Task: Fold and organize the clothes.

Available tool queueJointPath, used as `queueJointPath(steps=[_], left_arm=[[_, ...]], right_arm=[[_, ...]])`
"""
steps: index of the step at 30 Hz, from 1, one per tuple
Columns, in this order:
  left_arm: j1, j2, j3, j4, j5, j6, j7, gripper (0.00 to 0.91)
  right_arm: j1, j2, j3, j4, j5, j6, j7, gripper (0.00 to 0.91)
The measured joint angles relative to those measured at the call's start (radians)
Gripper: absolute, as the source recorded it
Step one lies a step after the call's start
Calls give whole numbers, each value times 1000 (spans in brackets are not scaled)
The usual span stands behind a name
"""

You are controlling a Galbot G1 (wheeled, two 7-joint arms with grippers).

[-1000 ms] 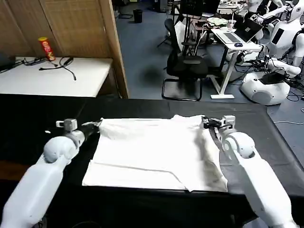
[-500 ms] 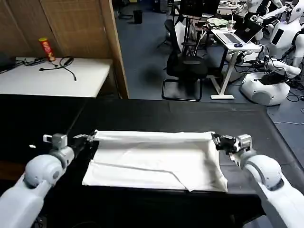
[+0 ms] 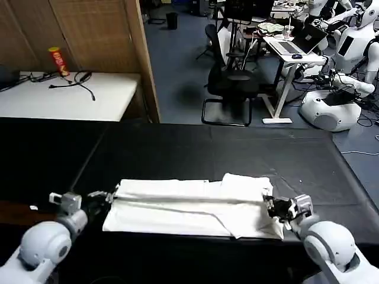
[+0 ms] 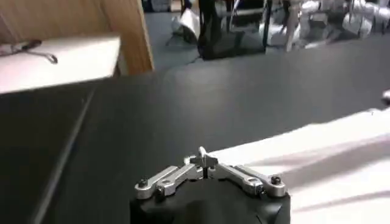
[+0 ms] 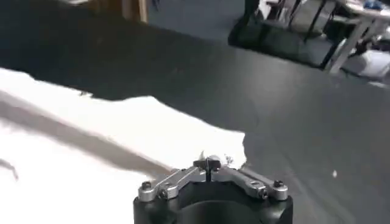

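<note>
The white T-shirt (image 3: pixel 192 204) was seen lying on the black counter (image 3: pixel 195 151), folded into a long band across the near part of the counter; the upper layer's edge was laid over the lower layer, with a bunched hump toward the right end; no print was seen on the exposed side. The left hand (image 3: pixel 105 195) was placed at the shirt's left end, low over the counter; in the left wrist view the left hand (image 4: pixel 204 159) was seen with its fingers brought together on a thin bit of white fabric at the T-shirt (image 4: pixel 317 158) edge. The right hand (image 3: pixel 271 204) was placed at the shirt's right end, near the counter's front; in the right wrist view the right hand (image 5: pixel 208 163) was likewise seen pinched together on the fabric edge of the T-shirt (image 5: pixel 122 134). Both forearms were seen at the near corners of the head view; a white table (image 3: pixel 65 94) was seen behind the counter.
</note>
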Motion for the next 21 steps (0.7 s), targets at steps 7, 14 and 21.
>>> queueJointPath(steps=[7, 14, 21], left_arm=[[45, -4, -22, -30, 50, 51, -4, 878], [62, -26, -57, -82, 11, 27, -7, 878], [-73, -90, -16, 19, -61, -32, -16, 878]], right_arm=[[-81, 5, 82, 86, 71, 0, 18, 878], [-107, 47, 178, 105, 86, 0, 61, 878], [20, 140, 133, -46, 15, 119, 61, 878]])
